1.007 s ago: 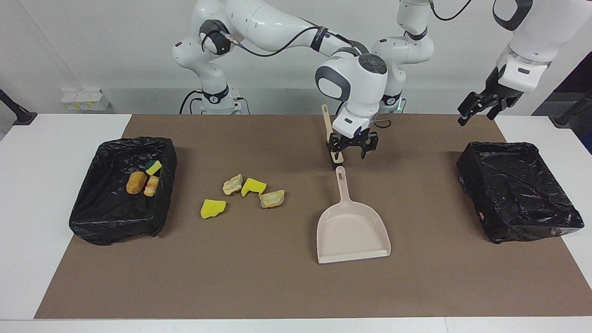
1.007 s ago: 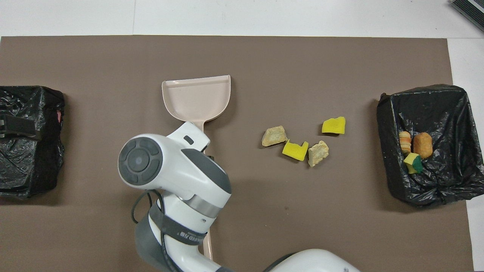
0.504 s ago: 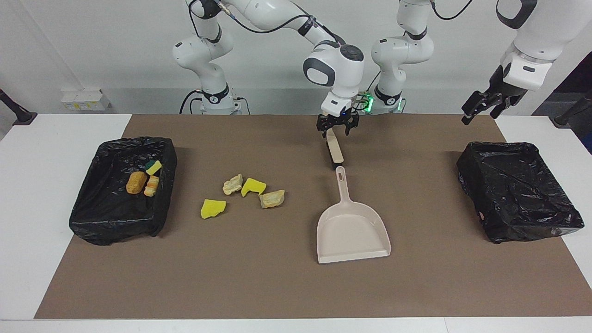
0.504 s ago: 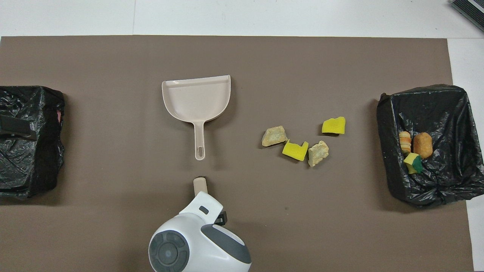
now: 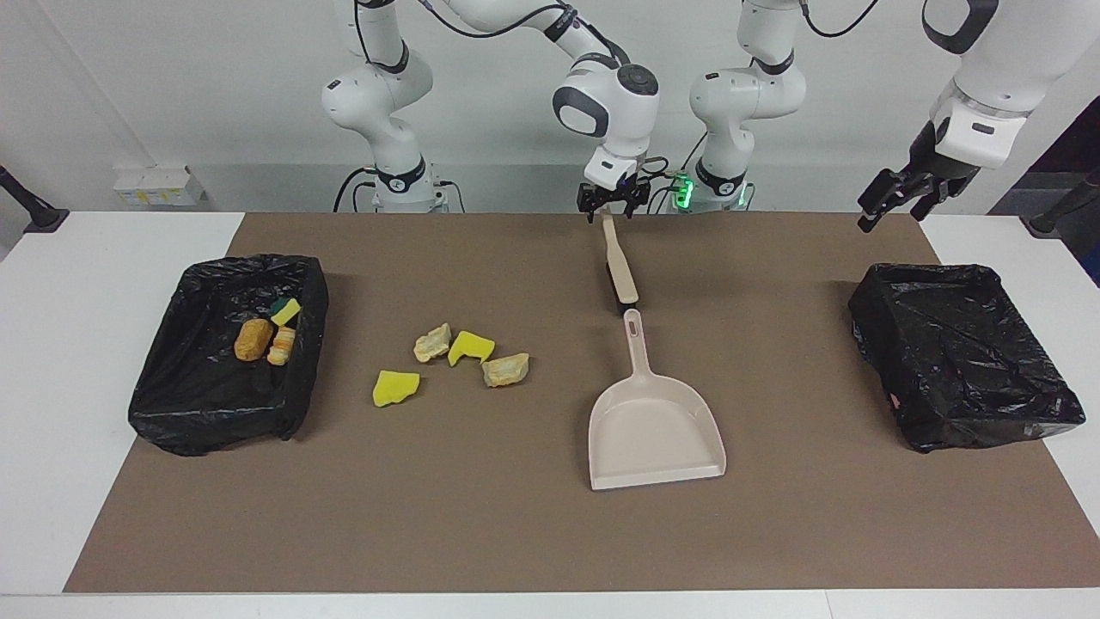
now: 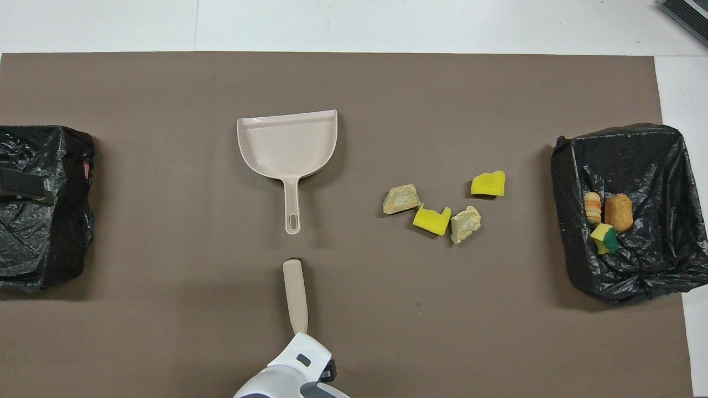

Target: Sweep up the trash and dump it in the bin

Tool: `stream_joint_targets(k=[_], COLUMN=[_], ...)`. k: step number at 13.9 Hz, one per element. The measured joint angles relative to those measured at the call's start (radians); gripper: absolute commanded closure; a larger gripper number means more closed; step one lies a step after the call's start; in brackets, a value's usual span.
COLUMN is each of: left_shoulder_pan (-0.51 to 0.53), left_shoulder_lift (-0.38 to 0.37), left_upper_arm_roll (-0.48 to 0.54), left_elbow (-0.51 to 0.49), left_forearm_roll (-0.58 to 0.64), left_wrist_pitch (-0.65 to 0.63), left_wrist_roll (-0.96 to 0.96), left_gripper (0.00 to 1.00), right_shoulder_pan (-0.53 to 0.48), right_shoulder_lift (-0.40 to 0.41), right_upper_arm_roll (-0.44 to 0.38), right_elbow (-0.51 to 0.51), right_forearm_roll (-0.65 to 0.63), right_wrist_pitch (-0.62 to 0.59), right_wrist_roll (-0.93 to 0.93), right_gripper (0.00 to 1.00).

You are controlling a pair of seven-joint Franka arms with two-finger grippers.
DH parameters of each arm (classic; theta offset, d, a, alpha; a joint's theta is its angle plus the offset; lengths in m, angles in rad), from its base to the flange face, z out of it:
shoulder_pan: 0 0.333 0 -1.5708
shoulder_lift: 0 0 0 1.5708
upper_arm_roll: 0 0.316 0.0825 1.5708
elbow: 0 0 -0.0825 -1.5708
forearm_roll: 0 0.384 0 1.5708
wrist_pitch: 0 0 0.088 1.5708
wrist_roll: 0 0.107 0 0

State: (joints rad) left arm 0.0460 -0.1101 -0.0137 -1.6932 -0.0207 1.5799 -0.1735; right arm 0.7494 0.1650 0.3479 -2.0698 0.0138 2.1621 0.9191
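Observation:
Loose trash lies on the brown mat: a yellow sponge chunk (image 5: pixel 395 387), a second yellow chunk (image 5: pixel 470 346) and two tan lumps (image 5: pixel 432 342) (image 5: pixel 505 369), also seen from overhead as a cluster (image 6: pixel 431 220). More trash (image 5: pixel 253 339) sits in the black-lined bin (image 5: pixel 215 395) at the right arm's end. A beige dustpan (image 5: pixel 653 421) lies flat, and a beige brush (image 5: pixel 619 266) lies just nearer the robots. My right gripper (image 5: pixel 608 201) hangs open over the brush handle's end. My left gripper (image 5: pixel 889 202) waits open above the mat's corner.
A second black-lined bin (image 5: pixel 958 352) stands at the left arm's end, with no trash showing in it. The brown mat (image 5: pixel 481 516) covers most of the white table. In the overhead view the right wrist (image 6: pixel 298 376) hides the brush handle's end.
My right gripper has drawn back along the brush toward the robots, from beside the dustpan's handle to over the brush handle's end. The brush, dustpan and trash have not moved.

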Motion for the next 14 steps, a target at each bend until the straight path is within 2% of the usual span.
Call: stream_joint_targets(k=[3, 4, 5, 7, 8, 9, 14], left_shoulder_pan=[0.000, 0.000, 0.000, 0.000, 0.000, 0.000, 0.000], left_shoulder_lift=[0.000, 0.000, 0.000, 0.000, 0.000, 0.000, 0.000], left_upper_arm_roll=[0.000, 0.000, 0.000, 0.000, 0.000, 0.000, 0.000], left_elbow=[0.000, 0.000, 0.000, 0.000, 0.000, 0.000, 0.000], left_forearm_roll=[0.000, 0.000, 0.000, 0.000, 0.000, 0.000, 0.000], left_wrist_pitch=[0.000, 0.000, 0.000, 0.000, 0.000, 0.000, 0.000], left_wrist_roll=[0.000, 0.000, 0.000, 0.000, 0.000, 0.000, 0.000], left_gripper=[0.00, 0.00, 0.00, 0.00, 0.00, 0.00, 0.00], right_shoulder_pan=[0.005, 0.006, 0.007, 0.008, 0.007, 0.007, 0.006], right_shoulder_lift=[0.000, 0.000, 0.000, 0.000, 0.000, 0.000, -0.007], right_upper_arm_roll=[0.000, 0.000, 0.000, 0.000, 0.000, 0.000, -0.002], right_elbow=[-0.010, -0.016, -0.019, -0.021, -0.022, -0.022, -0.020], right_forearm_roll=[0.003, 0.004, 0.004, 0.004, 0.004, 0.005, 0.006], right_wrist_pitch=[0.000, 0.000, 0.001, 0.002, 0.002, 0.003, 0.003], right_wrist_roll=[0.000, 0.000, 0.000, 0.000, 0.000, 0.001, 0.056], right_gripper=[0.28, 0.37, 0.49, 0.84, 0.97, 1.00, 1.00])
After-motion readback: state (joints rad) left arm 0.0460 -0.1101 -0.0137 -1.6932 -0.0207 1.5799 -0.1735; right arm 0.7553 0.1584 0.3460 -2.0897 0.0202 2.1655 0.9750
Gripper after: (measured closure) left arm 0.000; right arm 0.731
